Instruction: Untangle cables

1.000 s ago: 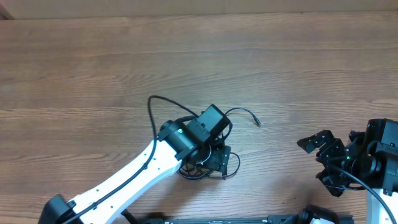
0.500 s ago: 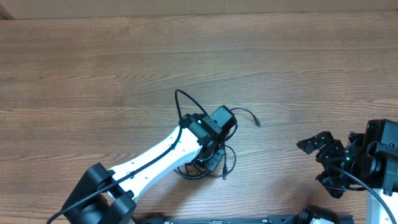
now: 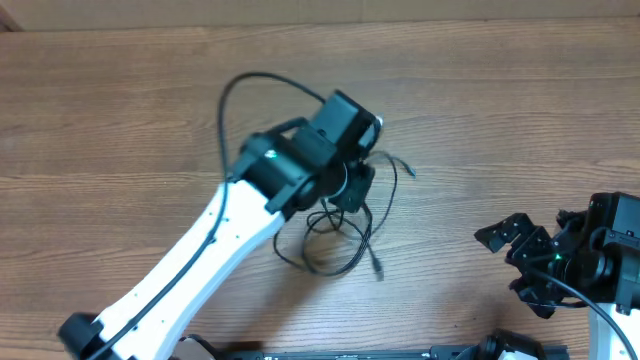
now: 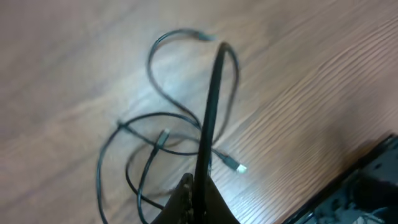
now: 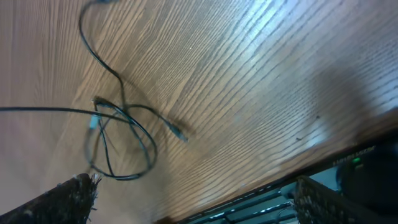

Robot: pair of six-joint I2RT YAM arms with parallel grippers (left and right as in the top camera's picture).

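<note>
The cables are thin black cords in loose overlapping loops on the wooden table near its front middle. One plug end lies toward the front, and another end points right. My left gripper hangs above the bundle, shut on one cable strand. In the left wrist view that slack strand arches over from the gripper, with the loops and a plug below. My right gripper stands open at the right, apart from the cables. The right wrist view shows the gripper empty and the loops far off.
The wooden table stretches bare to the back and left. The left arm's own thicker black cable arches above its wrist. A dark rail runs along the table's front edge.
My left gripper has shut on a cable strand, then risen and moved toward the back, pulling the bunch out into longer loops. The right arm has stayed still.
</note>
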